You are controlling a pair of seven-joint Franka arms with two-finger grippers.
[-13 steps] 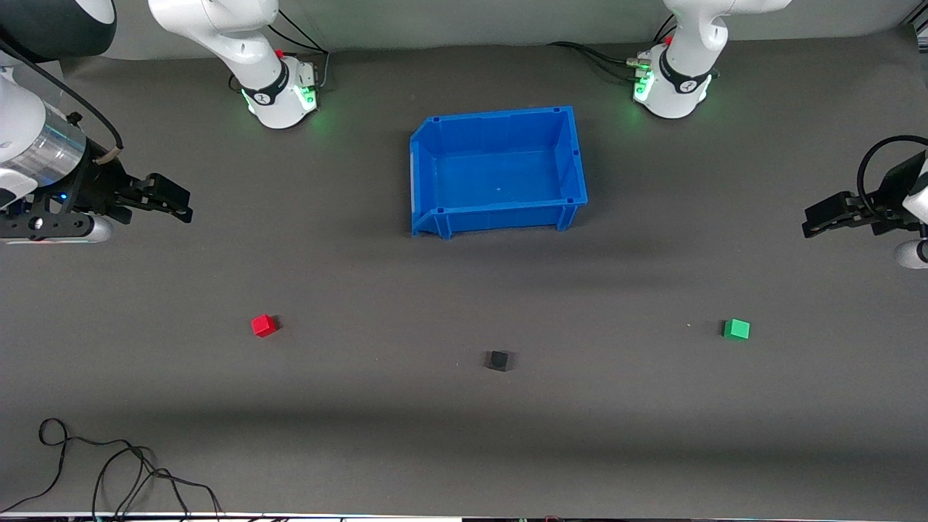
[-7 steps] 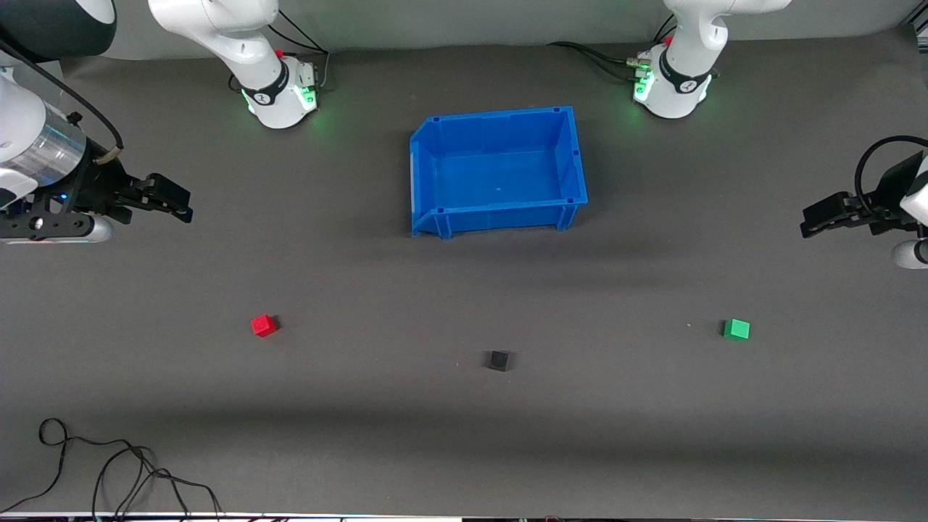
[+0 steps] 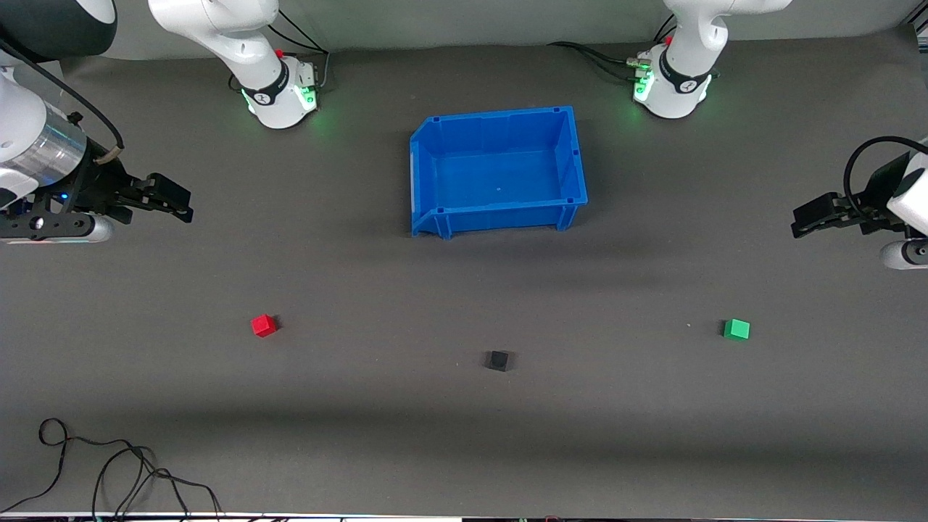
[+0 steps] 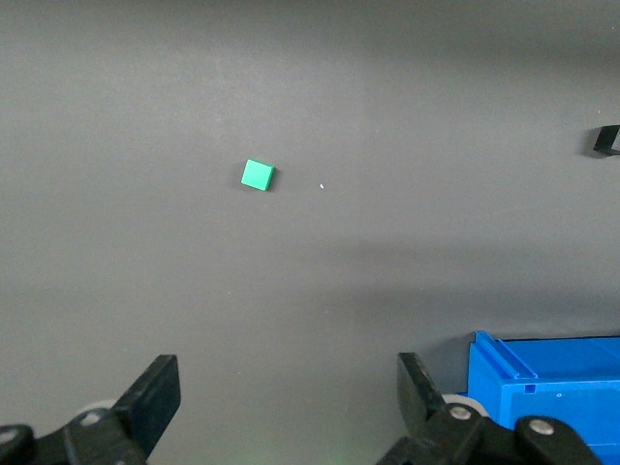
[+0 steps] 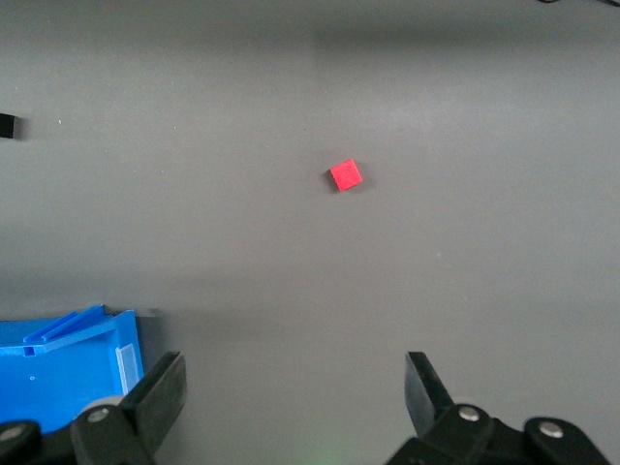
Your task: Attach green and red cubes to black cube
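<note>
From the front, the red cube, black cube and green cube are seen well apart on the desk, nearer the camera than the blue bin; nothing is joined yet. In the wrist views, the left end effector is held open above the desk short of the green cube, and the right end effector open short of the red cube, each apparently assigned its nearest cube.

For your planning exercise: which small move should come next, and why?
Probably lower the open left claw toward the green cube: all cubes lie apart untouched, with the red cube and black cube separate, and the open right claw waits.
</note>
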